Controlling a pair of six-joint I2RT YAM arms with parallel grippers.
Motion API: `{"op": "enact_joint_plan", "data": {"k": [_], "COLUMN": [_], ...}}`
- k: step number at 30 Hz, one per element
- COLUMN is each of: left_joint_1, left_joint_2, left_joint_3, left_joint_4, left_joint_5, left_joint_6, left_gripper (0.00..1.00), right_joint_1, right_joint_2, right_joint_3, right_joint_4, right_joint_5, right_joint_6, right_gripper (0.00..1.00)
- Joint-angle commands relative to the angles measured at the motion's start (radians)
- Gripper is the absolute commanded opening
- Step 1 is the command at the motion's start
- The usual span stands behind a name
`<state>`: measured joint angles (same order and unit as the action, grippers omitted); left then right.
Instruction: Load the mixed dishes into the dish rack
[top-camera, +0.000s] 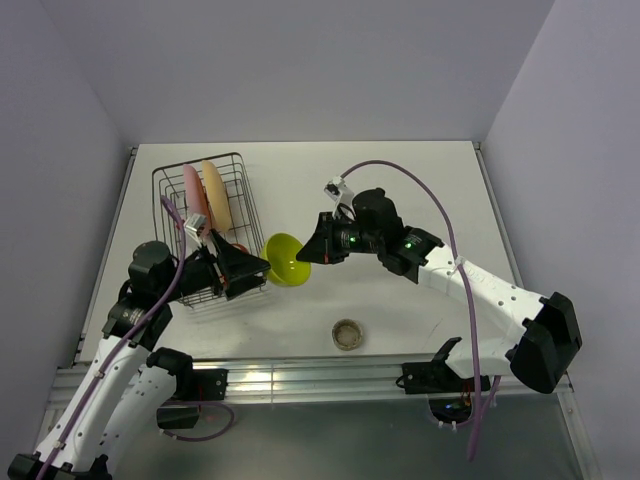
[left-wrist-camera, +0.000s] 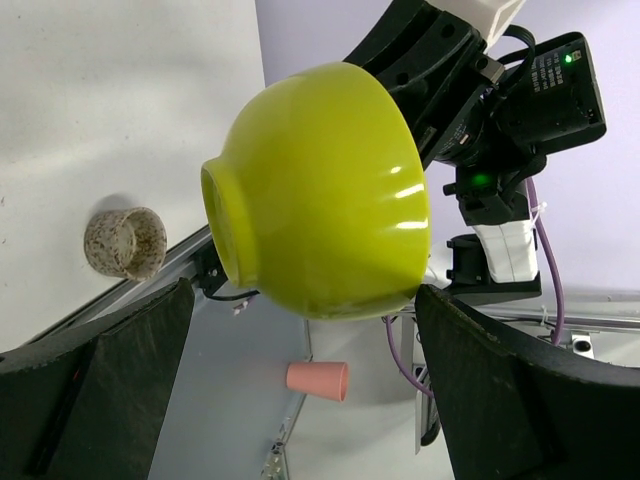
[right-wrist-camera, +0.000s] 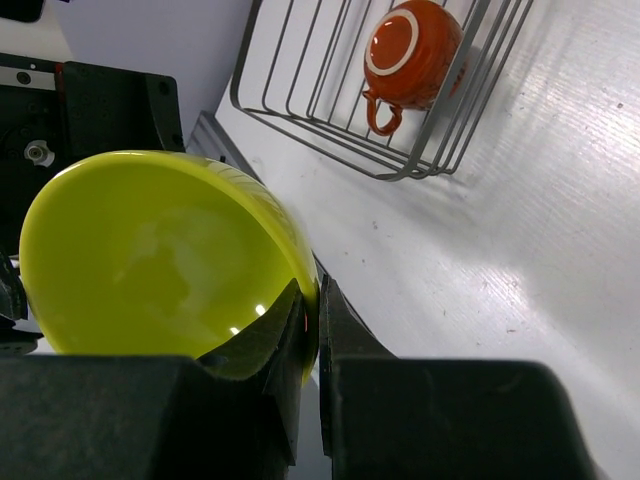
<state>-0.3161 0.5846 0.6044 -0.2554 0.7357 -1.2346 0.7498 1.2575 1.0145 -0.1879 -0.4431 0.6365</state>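
My right gripper (top-camera: 312, 250) is shut on the rim of the lime-green bowl (top-camera: 286, 259) and holds it on its side above the table, just right of the dish rack (top-camera: 245, 170). The right wrist view shows one finger inside the bowl (right-wrist-camera: 150, 250) and one outside, at the right gripper (right-wrist-camera: 318, 310). My left gripper (left-wrist-camera: 305, 290) stands open, and the outside of the bowl (left-wrist-camera: 320, 190) reaches between its fingertips. A pink plate (top-camera: 193, 192) and a yellow-orange plate (top-camera: 217, 195) stand upright in the rack. The red-orange mug (right-wrist-camera: 410, 45) lies in the rack (right-wrist-camera: 300, 130). The grey-beige cup (top-camera: 348, 334) stands near the front edge.
The two arms meet close together over the table's left middle. An aluminium rail (top-camera: 300, 378) runs along the near edge. A small pink cup (left-wrist-camera: 318, 380) lies on the floor below the table. White walls close in the back and sides.
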Motion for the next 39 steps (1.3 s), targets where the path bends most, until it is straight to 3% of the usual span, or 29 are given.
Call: {"op": "enact_joint_plan", "data": {"k": [1, 10, 24, 29, 33, 39], "left_joint_1": [-0.003, -0.003, -0.005, -0.006, -0.021, -0.046], "left_joint_2": [0.006, 0.030, 0.031, 0.023, 0.029, 0.047], "left_joint_3": [0.029, 0.043, 0.090, 0.097, 0.136, 0.173], "left_joint_4": [0.062, 0.148, 0.079, 0.022, -0.095, -0.171], "left_joint_5": [0.004, 0.010, -0.010, -0.045, -0.114, -0.197], "left_joint_6": [-0.005, -0.052, -0.006, 0.043, 0.116, 0.178], "left_gripper": [0.99, 0.99, 0.98, 0.85, 0.63, 0.50], "right_joint_1": [0.002, 0.040, 0.052, 0.054, 0.057, 0.082], "right_joint_2": [-0.023, 0.013, 0.039, 0.052, 0.063, 0.077], "right_joint_3": [0.010, -0.007, -0.001, 0.035, 0.059, 0.116], "right_joint_4": [0.093, 0.139, 0.120, 0.110, 0.093, 0.044], "right_joint_5": [-0.032, -0.036, 0.000, -0.002, 0.007, 0.052], "right_joint_6": [0.023, 0.046, 0.035, 0.035, 0.037, 0.029], "right_gripper": [0.00, 0.00, 0.00, 0.00, 0.00, 0.00]}}
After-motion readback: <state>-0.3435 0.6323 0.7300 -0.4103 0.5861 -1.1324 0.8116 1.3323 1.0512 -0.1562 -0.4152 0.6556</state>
